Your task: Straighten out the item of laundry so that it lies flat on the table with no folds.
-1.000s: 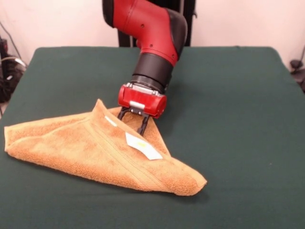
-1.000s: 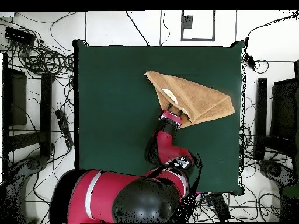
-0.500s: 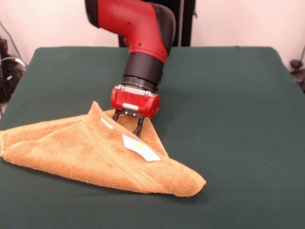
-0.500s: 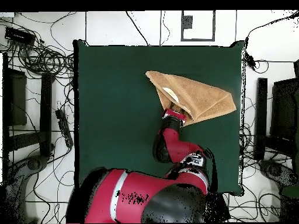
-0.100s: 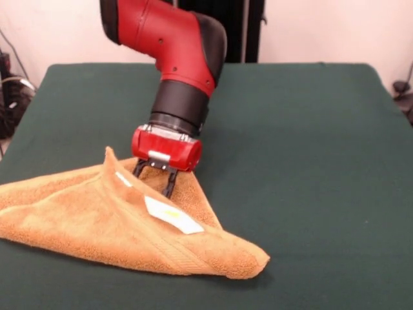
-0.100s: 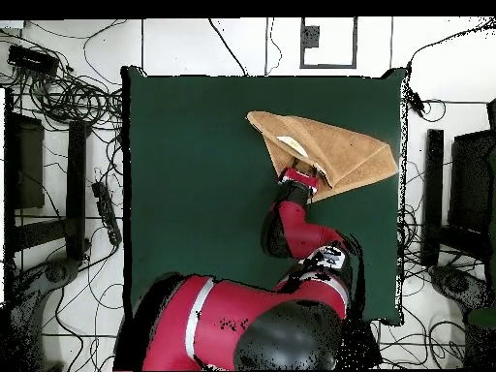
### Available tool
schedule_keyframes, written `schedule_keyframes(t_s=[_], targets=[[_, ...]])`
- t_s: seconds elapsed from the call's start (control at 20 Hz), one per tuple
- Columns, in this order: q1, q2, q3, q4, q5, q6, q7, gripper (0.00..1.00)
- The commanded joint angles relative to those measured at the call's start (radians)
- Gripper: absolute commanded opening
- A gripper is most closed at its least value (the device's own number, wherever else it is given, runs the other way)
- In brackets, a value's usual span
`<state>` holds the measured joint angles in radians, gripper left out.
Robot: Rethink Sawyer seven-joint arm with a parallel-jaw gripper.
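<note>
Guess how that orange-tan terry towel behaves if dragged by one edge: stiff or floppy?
Probably floppy: the orange-tan terry-cloth towel lies folded over itself, peaking in a soft ridge beside the tool. Likely light, so it should slide as a whole on the dark green cloth-covered table. The folded layers may shift against each other rather than open.

A front camera is looking low and close across the table [image 5: 310,129] while an overhead one is gazing straight down, both sharing its green top.

Readable text: none could be made out.
Label [image 5: 173,216] on towel [image 5: 97,223]: white with a yellow mark, its print too small to read.
</note>
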<state>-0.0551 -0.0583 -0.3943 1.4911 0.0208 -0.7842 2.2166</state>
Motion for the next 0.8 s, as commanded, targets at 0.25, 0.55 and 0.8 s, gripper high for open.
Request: schedule_keyframes(t_s=[0.25, 0.55, 0.8], targets=[[0.044, 0.122, -0.025, -0.144, 0.148, -0.238, -0.054, 1.00], [0.034, 0.137, -0.016, -0.180, 0.128, -0.189, -0.017, 1.00], [0.041, 0.154, -0.027, -0.201, 0.148, -0.215, -0.027, 1.00]])
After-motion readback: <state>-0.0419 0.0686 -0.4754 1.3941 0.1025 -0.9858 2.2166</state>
